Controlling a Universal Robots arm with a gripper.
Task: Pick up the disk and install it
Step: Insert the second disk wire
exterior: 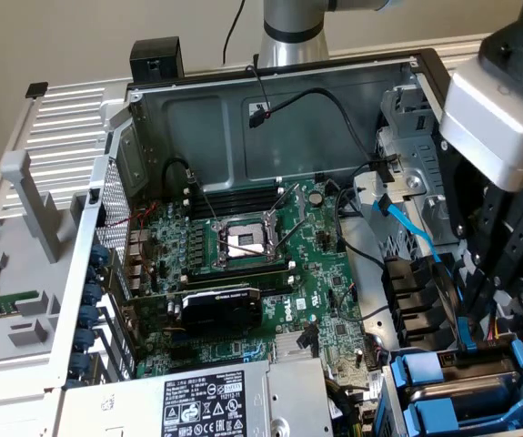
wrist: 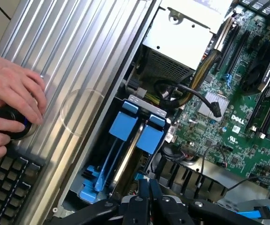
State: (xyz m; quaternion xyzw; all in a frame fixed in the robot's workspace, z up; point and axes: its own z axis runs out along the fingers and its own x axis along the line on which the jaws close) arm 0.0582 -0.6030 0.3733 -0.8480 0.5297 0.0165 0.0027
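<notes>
1. While the jaws (wrist: pixel 148 199) hang over the drive bay (wrist: pixel 88 191) at one corner of the open case (exterior: pixel 270 109), their fingers are clenched together with no gap between the tips.
2. Directly under the jaws, the disk (wrist: pixel 131 150) stands on edge in the bay, a thin silver strip running away from the fingertips between two blue carrier tabs; I cannot tell whether the tips actually pinch it or only rest just above it.
3. A second blue carrier (exterior: pixel 457 417) sits in the same bay, just beside the one below the jaws.
4. Past the far end of the disk from the jaws lies the power supply (wrist: pixel 184 40), with black cables looping between the two.
5. Off to one side of the jaws spreads the green motherboard (exterior: pixel 252 264).
6. On the other side, well apart from the jaws and outside the case, a person's hand (wrist: pixel 10 110) rests on a round black knob (wrist: pixel 12 126) next to a black open grid.
</notes>
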